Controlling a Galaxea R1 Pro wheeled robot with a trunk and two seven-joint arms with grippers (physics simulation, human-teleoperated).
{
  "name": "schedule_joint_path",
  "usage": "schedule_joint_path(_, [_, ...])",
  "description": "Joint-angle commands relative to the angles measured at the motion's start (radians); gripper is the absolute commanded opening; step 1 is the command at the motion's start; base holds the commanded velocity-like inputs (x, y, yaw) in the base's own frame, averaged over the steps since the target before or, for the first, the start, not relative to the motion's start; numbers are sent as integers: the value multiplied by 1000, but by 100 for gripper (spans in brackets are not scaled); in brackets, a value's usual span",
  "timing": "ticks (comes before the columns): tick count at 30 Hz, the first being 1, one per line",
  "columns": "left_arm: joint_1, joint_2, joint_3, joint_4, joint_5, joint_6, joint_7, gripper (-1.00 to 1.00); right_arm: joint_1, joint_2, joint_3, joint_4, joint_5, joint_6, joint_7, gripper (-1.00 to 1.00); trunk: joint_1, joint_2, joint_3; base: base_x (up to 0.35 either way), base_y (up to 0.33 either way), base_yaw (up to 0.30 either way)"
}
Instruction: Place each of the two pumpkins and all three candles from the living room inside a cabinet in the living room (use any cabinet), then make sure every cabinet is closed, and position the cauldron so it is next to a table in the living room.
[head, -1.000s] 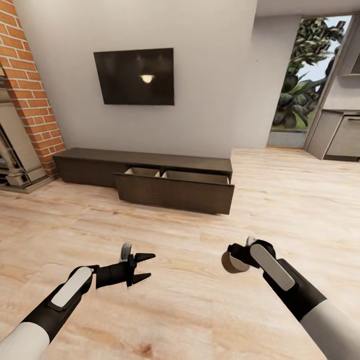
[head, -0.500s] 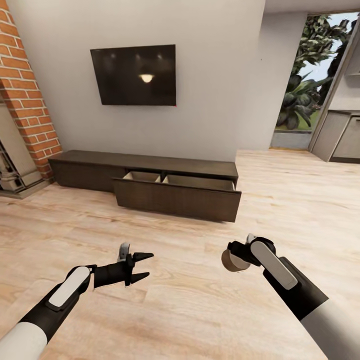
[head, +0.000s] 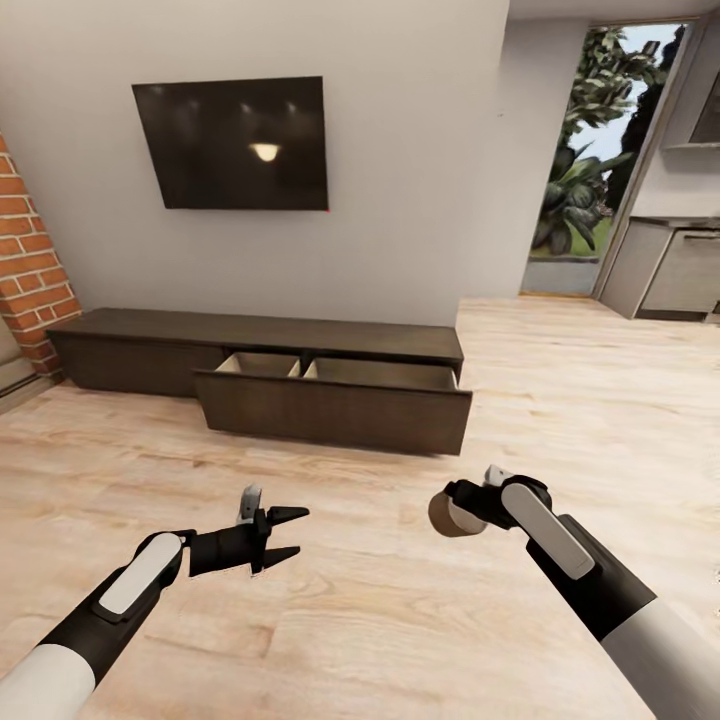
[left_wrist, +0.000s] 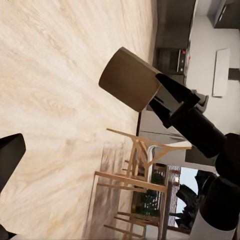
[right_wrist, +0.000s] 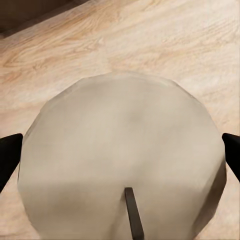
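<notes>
My right gripper (head: 458, 508) is shut on a tan candle (head: 448, 514), held above the wood floor; up close the candle (right_wrist: 122, 165) shows its flat top and dark wick between the black fingertips (right_wrist: 10, 157). The left wrist view catches the same candle (left_wrist: 129, 79) held in the right fingers (left_wrist: 172, 97). My left gripper (head: 288, 533) hangs open with nothing in it. Ahead stands the long dark-brown cabinet (head: 130, 345) against the wall, its wide drawer (head: 335, 410) pulled out, pale insides showing. Pumpkins and cauldron are out of view.
A black TV (head: 232, 143) hangs over the cabinet. A brick fireplace (head: 30, 280) stands at the left. To the right, a doorway with plants (head: 580, 190) and grey kitchen cupboards (head: 670, 270). Wooden chairs (left_wrist: 135, 180) appear in the left wrist view.
The whole view has shifted rightward and closer to the cabinet, so the camera moved. Both arms keep their pose; the candle stays in the right gripper.
</notes>
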Motion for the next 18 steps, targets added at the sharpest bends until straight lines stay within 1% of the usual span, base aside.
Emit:
schedule_joint_path(1, [-1,1,-2,0,-7,-1,-10,100,-2,-1,2,-1,-3,2,-5,-100,0,0,-2,305,132,-226])
schedule_joint_path(10, [-1,1,-1,6,-6,-1,-11,100,-1,0,2,2,-3,1,-1,-100,0,0,-11,279,182,-217])
schedule_joint_path(18, [-1,1,1,8,-6,-1,-11,100,-2,-1,3,1,-2,1,-1,-100,0,0,-13,232,257,-35])
